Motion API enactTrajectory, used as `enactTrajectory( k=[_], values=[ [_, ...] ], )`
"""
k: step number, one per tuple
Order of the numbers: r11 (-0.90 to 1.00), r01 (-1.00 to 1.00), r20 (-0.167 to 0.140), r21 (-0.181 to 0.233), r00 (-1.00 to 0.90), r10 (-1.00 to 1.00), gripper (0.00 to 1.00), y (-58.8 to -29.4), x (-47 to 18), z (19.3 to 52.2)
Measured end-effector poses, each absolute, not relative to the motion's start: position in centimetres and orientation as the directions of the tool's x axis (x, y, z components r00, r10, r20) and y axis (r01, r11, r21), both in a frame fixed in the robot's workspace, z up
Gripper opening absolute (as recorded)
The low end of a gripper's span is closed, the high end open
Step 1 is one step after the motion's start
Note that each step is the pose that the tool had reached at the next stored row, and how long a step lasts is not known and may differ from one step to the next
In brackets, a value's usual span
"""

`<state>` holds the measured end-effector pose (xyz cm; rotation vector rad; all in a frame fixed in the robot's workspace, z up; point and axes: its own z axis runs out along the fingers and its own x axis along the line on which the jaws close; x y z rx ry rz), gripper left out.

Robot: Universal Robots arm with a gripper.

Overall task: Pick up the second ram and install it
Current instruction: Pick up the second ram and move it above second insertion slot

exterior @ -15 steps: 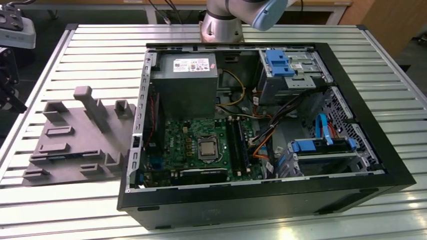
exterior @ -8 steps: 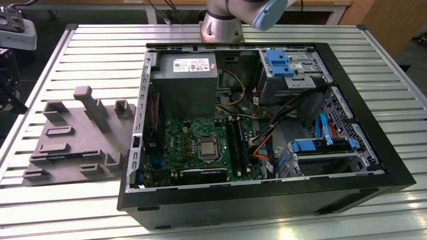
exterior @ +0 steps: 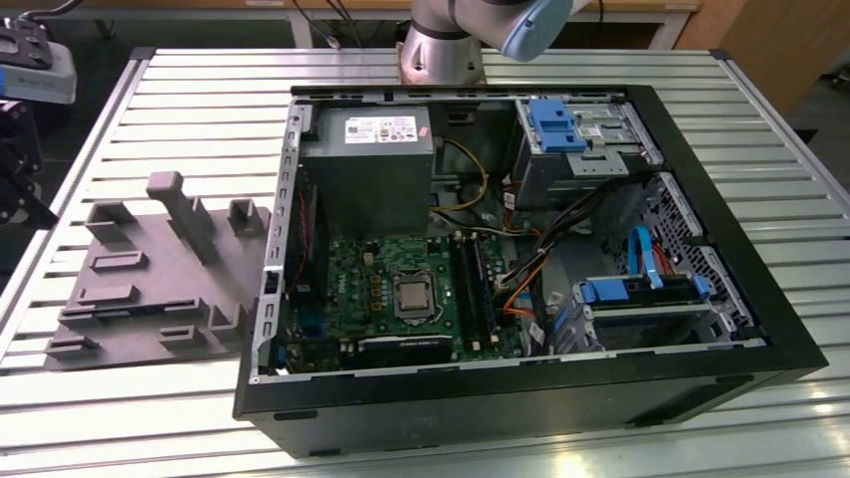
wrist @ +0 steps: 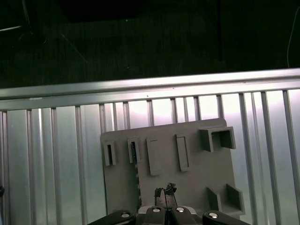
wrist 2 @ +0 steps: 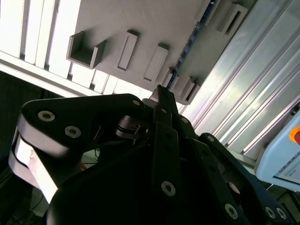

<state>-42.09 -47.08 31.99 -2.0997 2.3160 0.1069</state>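
My fingers [wrist 2: 164,112] are drawn close together with nothing between them, hanging over the grey block [wrist: 187,187] on the table [wrist: 47,164]. The ram stick [wrist: 134,151] stands on edge in that block's holders, near my tips, outside the open computer case [exterior: 531,408]

Silver-grey arm [exterior: 445,45] with pale blue joint cap [exterior: 538,25], black end effector [wrist 2: 161,96] links, round silver screws [wrist 2: 168,188]

Robotics lab or workshop: slatted aluminium counter [exterior: 186,110] carrying an opened desktop computer case [exterior: 531,408] and grey fixture block [exterior: 146,289], robot arm base [exterior: 445,50] at its edge
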Motion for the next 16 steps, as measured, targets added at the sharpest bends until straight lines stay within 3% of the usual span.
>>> enactTrajectory(
  k=[16],
  values=[
    [0.092, -0.995, -0.056, 0.041, -0.094, -0.994, 0.11, -47.08, -42.09, 31.35]
  ],
)
